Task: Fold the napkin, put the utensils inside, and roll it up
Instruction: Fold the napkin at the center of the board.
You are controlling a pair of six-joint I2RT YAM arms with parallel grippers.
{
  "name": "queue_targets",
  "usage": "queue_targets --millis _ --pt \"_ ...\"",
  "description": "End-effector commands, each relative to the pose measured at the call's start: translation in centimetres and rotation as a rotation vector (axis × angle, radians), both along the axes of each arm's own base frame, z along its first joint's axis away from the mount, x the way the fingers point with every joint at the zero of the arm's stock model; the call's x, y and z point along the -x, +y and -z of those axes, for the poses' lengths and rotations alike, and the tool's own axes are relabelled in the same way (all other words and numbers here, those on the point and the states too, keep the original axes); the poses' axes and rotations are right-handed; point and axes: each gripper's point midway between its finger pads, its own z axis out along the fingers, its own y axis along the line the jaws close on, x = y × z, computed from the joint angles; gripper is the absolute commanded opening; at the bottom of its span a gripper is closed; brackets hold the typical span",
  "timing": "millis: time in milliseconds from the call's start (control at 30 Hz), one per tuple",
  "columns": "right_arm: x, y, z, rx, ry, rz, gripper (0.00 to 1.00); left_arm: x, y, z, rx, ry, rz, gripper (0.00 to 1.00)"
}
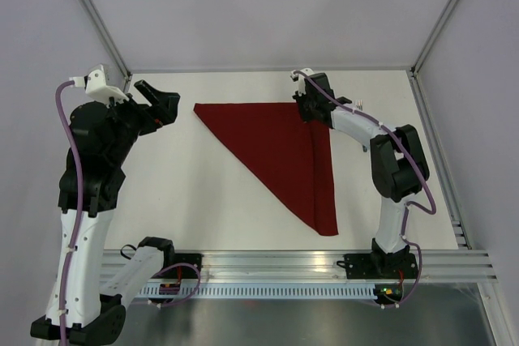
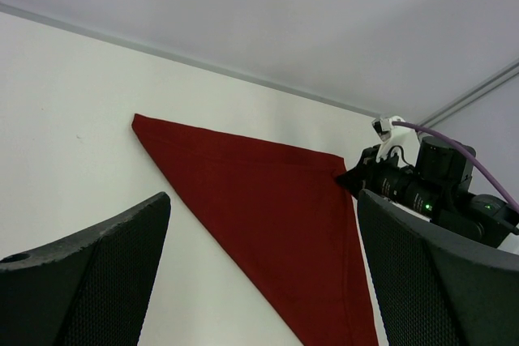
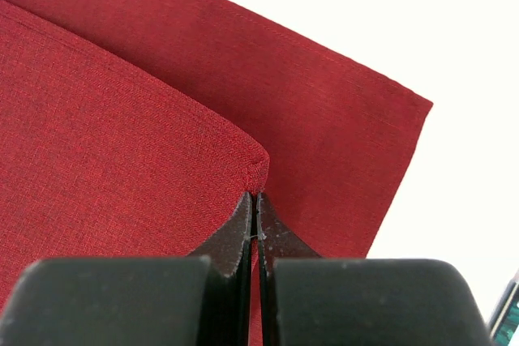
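- Where the upper layer of the maroon napkin (image 1: 280, 147) ends at its far corner, right gripper (image 3: 256, 200) pinches it, jaws closed.
- Left gripper (image 1: 166, 105) spread wide, holding nothing.

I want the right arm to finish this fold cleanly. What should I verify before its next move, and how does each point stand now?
1. Right gripper holding the napkin: ok, shut at the top layer's corner.
2. Left gripper clear of the cloth: ok, open and off to the napkin's left.
3. Napkin folded into a triangle: ok.
4. Corners of the two layers matched: not ok, the top corner sits short of the lower one.
5. Nothing lying on the napkin: ok.
6. Utensils ready to pick: cannot tell, only silver tines show beside the right arm in the top view, and a teal sliver at the edge of the right wrist view.
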Motion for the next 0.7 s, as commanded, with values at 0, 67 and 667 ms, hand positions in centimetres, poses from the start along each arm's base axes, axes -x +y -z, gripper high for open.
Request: queue_targets --millis 0,67,667 --pt "-1.7 -0.9 -4.4 -0.037 -0.099 0.038 0.01 -0.1 -0.5 -0.8 0.018 -0.028 0.025 1.00" --pt "-1.9 -1.5 -4.2 -0.036 -0.095 0.051 0.00 -0.2 -0.6 -0.7 0.018 -0.027 0.027 1.00" --pt "-3.6 -4.0 -2.9 -0.004 -0.088 0.097 0.01 -0.6 -0.8 -0.1 0.023 -0.007 0.035 1.00"
